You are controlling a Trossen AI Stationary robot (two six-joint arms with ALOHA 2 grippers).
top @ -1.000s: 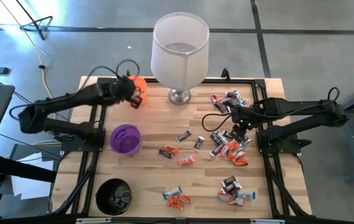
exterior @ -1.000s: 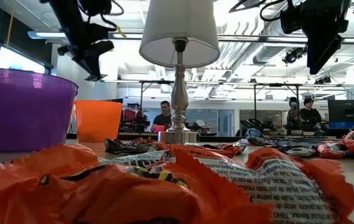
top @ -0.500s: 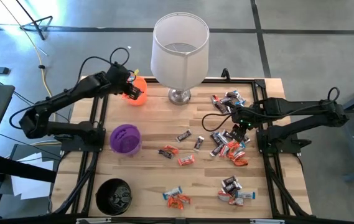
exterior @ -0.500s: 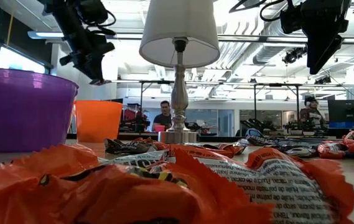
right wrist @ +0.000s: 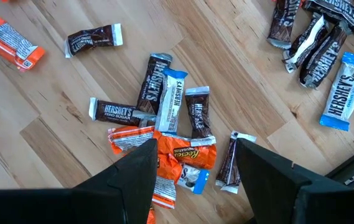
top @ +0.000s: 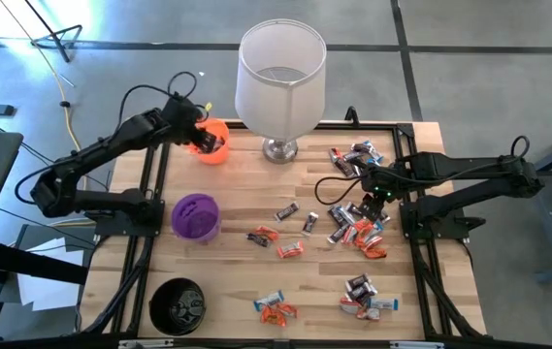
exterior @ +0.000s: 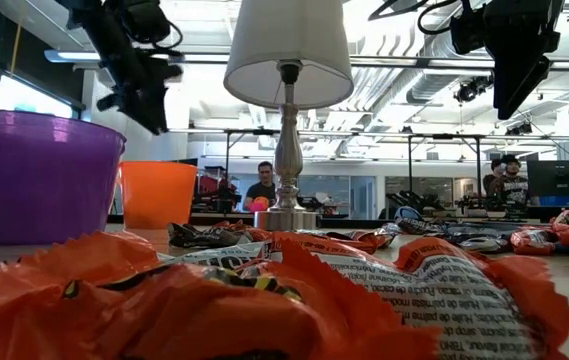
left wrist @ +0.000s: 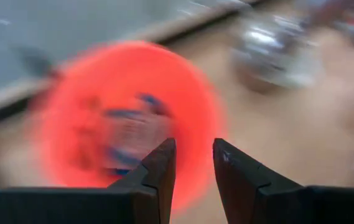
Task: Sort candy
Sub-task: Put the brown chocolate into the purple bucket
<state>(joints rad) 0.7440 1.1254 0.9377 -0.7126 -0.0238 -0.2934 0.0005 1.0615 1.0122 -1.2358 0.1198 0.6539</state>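
Observation:
Candy in orange, dark brown and white-blue wrappers lies scattered over the table's right half [top: 353, 228], with a pile [right wrist: 170, 106] under my right gripper [right wrist: 195, 162]. That gripper hangs open above the pile [top: 377, 199], touching nothing. My left gripper [top: 206, 142] hovers over the orange cup [top: 215, 151] at the far left. Its fingers [left wrist: 194, 168] stand a little apart with nothing between them. Inside the orange cup [left wrist: 89, 118] a blurred white-blue piece [left wrist: 130, 134] shows.
A lamp with a white shade [top: 280, 82] stands at the far middle on a metal foot [top: 279, 149]. A purple cup [top: 196, 215] sits left of centre and a black cup [top: 178, 305] at the near left. Bare wood lies between the cups and the candy.
My left gripper has drawn a little toward the far edge, staying over the orange cup. It has opened, and the small piece seen at its fingertips half a second ago is gone from them. My right gripper has kept still.

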